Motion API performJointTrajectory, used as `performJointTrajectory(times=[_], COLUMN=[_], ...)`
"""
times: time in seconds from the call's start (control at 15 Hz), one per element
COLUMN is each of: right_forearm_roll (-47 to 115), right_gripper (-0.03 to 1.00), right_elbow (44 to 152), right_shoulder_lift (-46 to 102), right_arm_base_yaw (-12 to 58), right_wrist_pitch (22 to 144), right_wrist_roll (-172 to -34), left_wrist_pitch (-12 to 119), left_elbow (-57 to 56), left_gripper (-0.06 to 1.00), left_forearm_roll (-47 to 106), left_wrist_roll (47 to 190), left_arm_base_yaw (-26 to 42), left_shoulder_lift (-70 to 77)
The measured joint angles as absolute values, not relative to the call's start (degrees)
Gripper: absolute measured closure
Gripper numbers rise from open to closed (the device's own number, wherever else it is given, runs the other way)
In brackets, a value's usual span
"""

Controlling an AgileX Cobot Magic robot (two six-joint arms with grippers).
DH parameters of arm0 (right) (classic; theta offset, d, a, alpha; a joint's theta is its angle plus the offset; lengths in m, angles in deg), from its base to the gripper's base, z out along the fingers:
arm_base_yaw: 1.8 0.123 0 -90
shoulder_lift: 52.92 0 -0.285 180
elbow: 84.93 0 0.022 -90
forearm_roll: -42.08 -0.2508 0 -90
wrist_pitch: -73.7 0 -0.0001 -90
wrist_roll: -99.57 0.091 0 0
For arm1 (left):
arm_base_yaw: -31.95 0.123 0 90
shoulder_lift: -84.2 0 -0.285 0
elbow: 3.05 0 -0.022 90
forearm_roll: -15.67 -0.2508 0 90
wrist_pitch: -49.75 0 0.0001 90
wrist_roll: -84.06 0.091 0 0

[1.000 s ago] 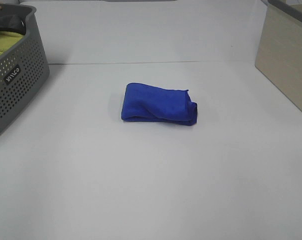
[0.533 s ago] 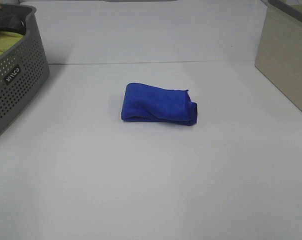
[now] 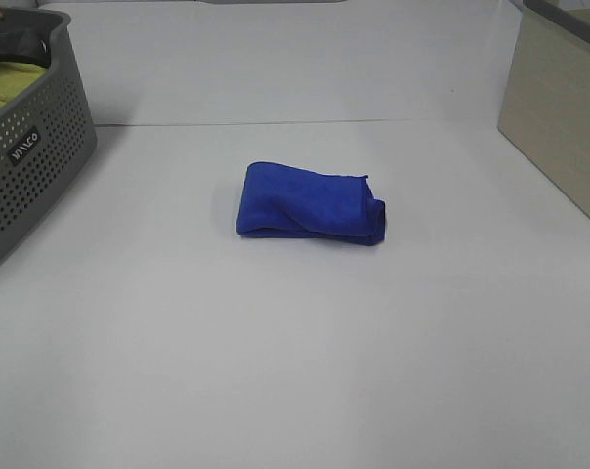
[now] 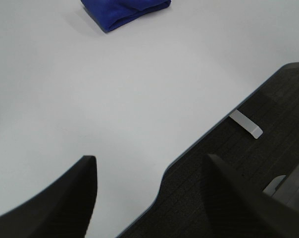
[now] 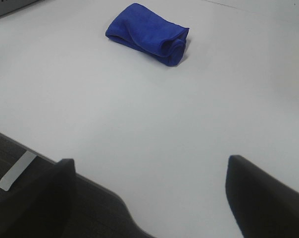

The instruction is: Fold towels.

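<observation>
The royal-blue towel (image 3: 310, 203) lies folded into a small thick bundle in the middle of the white table (image 3: 295, 352). It also shows in the left wrist view (image 4: 124, 11) and the right wrist view (image 5: 148, 32). My left gripper (image 4: 152, 191) is open and empty, back over the table's front edge, far from the towel. My right gripper (image 5: 149, 196) is open and empty, also back near the front edge. Neither arm shows in the exterior high view.
A grey perforated basket (image 3: 26, 156) stands at the far left with a yellow-green cloth (image 3: 4, 83) inside. A beige box (image 3: 559, 107) stands at the far right. Dark floor mat (image 4: 248, 168) lies beyond the table's front edge.
</observation>
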State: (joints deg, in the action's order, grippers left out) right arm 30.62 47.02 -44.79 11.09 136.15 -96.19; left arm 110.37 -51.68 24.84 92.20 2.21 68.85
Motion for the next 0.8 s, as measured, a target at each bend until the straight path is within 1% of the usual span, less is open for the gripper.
performJointTrajectory(times=[0.67, 0.73, 0.8], right_forearm_roll=[30.6, 30.6, 30.5], right_gripper=[0.19, 0.19, 0.19], right_elbow=[47.0, 47.0, 47.0], right_shoulder_lift=[-44.8, -44.8, -44.8], right_arm_base_yaw=[11.1, 9.9, 7.7], right_wrist_pitch=[136.1, 136.1, 136.1], right_wrist_roll=[-96.2, -96.2, -96.2], left_wrist_pitch=[110.4, 110.4, 110.4], left_elbow=[-51.7, -51.7, -51.7], left_gripper=[0.35, 0.35, 0.35], left_forearm_roll=[23.5, 23.5, 23.4], left_wrist_roll=[90.5, 90.5, 90.5], left_arm_base_yaw=[2.3, 3.4, 5.8], left_shoulder_lift=[68.9, 68.9, 68.9])
